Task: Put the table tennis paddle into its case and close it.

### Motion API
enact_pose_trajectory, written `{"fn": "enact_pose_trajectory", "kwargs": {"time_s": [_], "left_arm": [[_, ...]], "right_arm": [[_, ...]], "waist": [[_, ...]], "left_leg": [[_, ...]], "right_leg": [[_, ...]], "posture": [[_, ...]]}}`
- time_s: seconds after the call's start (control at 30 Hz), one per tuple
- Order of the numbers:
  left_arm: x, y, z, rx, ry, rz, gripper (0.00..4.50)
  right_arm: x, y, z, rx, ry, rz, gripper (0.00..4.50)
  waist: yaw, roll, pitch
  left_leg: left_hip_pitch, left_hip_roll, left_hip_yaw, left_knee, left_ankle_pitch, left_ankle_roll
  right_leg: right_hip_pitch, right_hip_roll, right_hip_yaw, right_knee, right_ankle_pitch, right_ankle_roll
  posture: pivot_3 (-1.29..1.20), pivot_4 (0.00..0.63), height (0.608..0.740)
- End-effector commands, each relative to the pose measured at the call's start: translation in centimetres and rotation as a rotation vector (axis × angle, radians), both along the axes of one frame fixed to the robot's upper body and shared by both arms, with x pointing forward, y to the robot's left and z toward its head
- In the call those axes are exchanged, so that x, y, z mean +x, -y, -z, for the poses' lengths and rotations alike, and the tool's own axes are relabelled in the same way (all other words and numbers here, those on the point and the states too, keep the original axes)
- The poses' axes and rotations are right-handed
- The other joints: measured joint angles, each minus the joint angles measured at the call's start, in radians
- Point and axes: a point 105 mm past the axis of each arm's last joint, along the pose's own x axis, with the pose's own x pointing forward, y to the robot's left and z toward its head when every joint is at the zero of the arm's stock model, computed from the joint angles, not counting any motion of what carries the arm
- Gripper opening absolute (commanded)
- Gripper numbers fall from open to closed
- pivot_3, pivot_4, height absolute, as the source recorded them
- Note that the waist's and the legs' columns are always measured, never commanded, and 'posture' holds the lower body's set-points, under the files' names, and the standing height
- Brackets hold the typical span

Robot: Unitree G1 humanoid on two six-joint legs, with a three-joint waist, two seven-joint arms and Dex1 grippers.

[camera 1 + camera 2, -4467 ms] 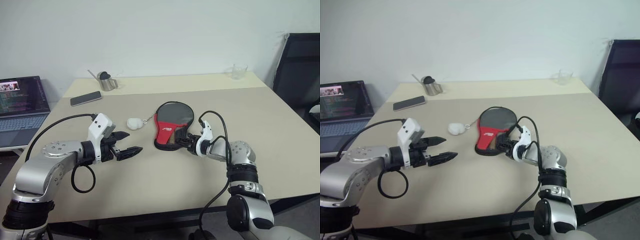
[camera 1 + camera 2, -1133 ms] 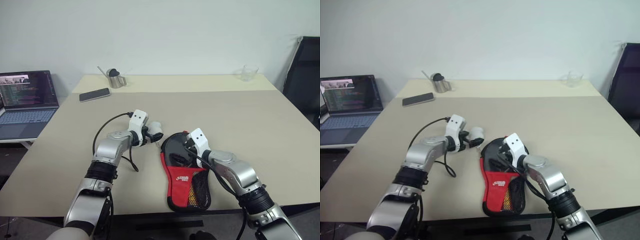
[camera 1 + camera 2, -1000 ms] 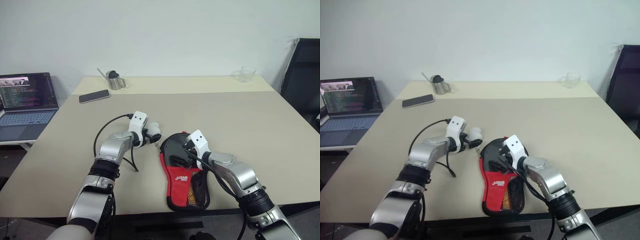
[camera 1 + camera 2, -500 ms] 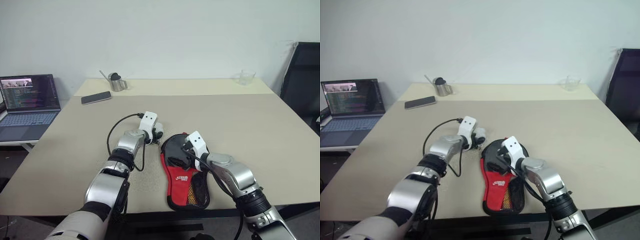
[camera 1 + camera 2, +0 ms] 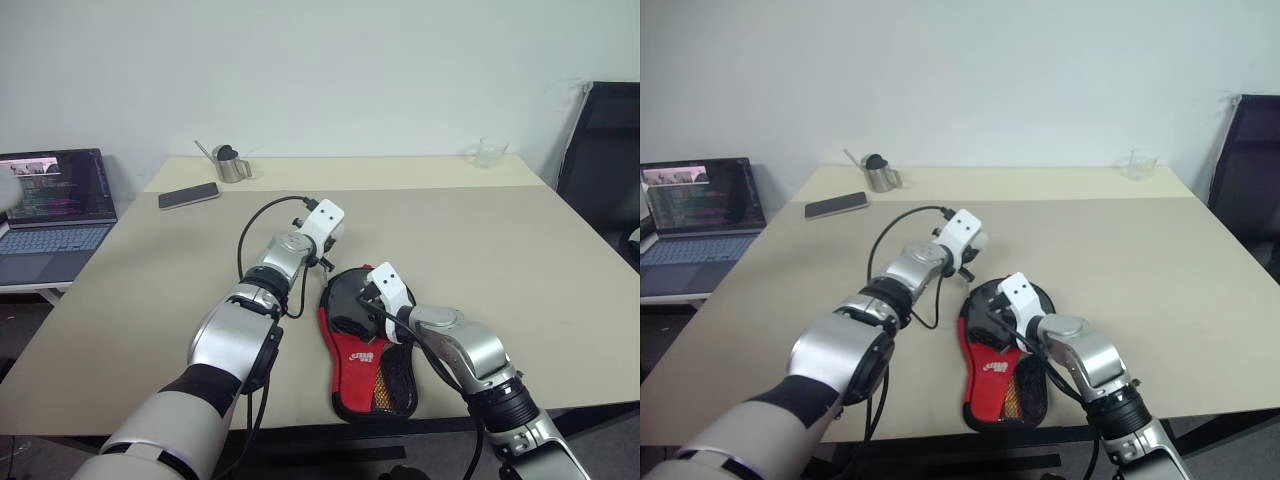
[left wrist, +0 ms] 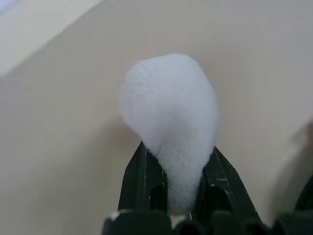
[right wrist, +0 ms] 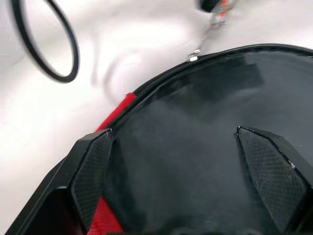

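Your left gripper (image 6: 178,191) is clamped on the white pom-pom (image 6: 171,122): its two black fingers (image 6: 142,181) pinch the fluffy ball's narrow lower end, and the rest bulges out above them. In the head views this hand sits just beyond the round end of the case (image 5: 365,345), above the tabletop.

Your right gripper (image 7: 188,166) has its fingers spread wide, one textured black pad (image 7: 93,171) on each side of the case's dark rounded face. From the pictures you cannot tell whether the pads press the fabric or only straddle it.

The case lies flat near the front edge of the table (image 5: 520,250), between your two hands. Its long axis runs nearly straight away from you: the round black end points toward the far side, the narrow end with the red panel, small logo and mesh pocket points back at you. The fabric looks soft and matte, with a thin raised rim around the curve. The paddle (image 7: 215,132) itself cannot be told apart from the case's black face.

The table is a smooth, pale beige rectangle. At its far left stand a small metal cup (image 5: 232,165) and a dark phone (image 5: 188,194); at its far right is a clear glass (image 5: 489,153). A laptop (image 5: 52,210) with a lit screen sits on a separate surface to the left, a black chair (image 5: 605,170) to the right, and a plain white wall behind.
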Motion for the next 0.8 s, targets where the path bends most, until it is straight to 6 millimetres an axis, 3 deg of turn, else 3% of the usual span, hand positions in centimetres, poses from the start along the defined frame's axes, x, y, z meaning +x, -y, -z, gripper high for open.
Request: {"fn": "enact_pose_trajectory", "kwargs": {"time_s": [0.03, 0.27, 0.67, 0.8], "left_arm": [[0.4, 1.9, -2.5, 0.279, 0.204, 0.083, 0.28], [0.3, 3.8, -2.9, 0.511, 0.365, 0.140, 0.28], [-1.9, 10.8, -4.1, 0.541, 0.594, 0.326, 0.27], [-2.9, 12.7, -3.5, 0.578, 0.629, 0.412, 0.27]], "right_arm": [[-1.6, -0.9, 0.9, -0.004, -0.060, -0.041, 4.50], [-3.0, -1.4, 0.9, -0.002, -0.080, -0.044, 4.50], [-4.5, -1.7, 1.2, -0.002, -0.107, -0.054, 4.50], [-4.5, -1.8, 1.3, 0.000, -0.111, -0.051, 4.50]], "waist": [[0.000, 0.000, 0.000], [0.000, 0.000, 0.000], [0.003, 0.000, 0.000], [0.003, 0.000, 0.000]], "left_leg": [[0.000, 0.000, 0.000, 0.000, 0.000, 0.000], [0.000, 0.000, 0.000, 0.000, 0.000, 0.000], [-0.002, -0.001, -0.001, 0.000, 0.000, 0.000], [-0.002, -0.001, -0.001, 0.000, 0.000, 0.000]], "right_leg": [[0.000, 0.000, 0.000, 0.000, 0.000, 0.000], [0.000, 0.000, 0.000, 0.000, 0.000, 0.000], [0.000, 0.000, -0.002, -0.001, -0.001, 0.002], [0.000, 0.000, -0.003, -0.001, -0.001, 0.002]], "posture": [[0.00, 0.150, 0.740], [0.00, 0.150, 0.740], [0.00, 0.150, 0.740], [0.00, 0.150, 0.740]]}}
